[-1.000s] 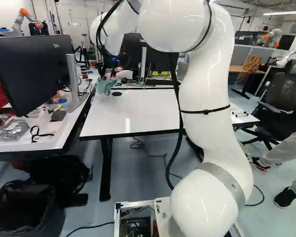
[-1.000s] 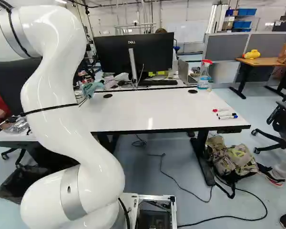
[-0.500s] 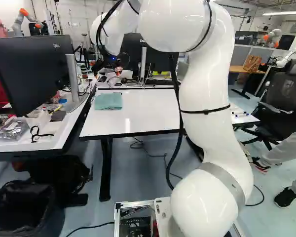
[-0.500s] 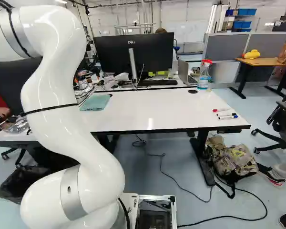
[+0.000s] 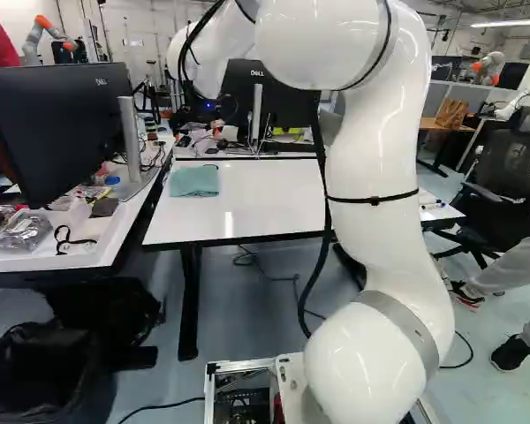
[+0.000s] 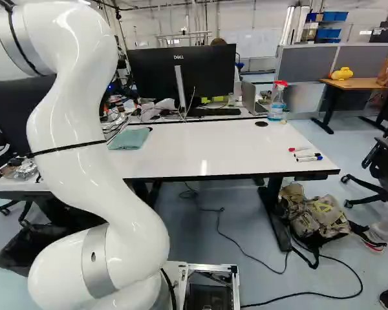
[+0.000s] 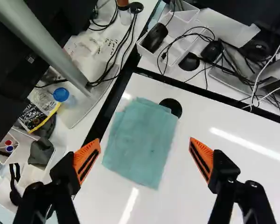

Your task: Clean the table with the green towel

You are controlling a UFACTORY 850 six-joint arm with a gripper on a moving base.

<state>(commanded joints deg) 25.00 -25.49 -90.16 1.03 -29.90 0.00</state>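
One flat, green cloth towel (image 7: 140, 142) is lying near the white tabletop's (image 7: 224, 121) far left corner; the end effector (image 7: 145, 140) is hanging spread above, so I'd be lowering gently, bunching cloth.

There's room to pass low over the white table (image 6: 200, 145), between the green towel (image 5: 193, 180), left, and the markers (image 6: 307, 154), right. A monitor (image 5: 57, 124) blocks the left, a second monitor (image 6: 155, 71) the far side, a spray bottle (image 6: 277, 105) the far right; the gap between monitors is hard to judge.
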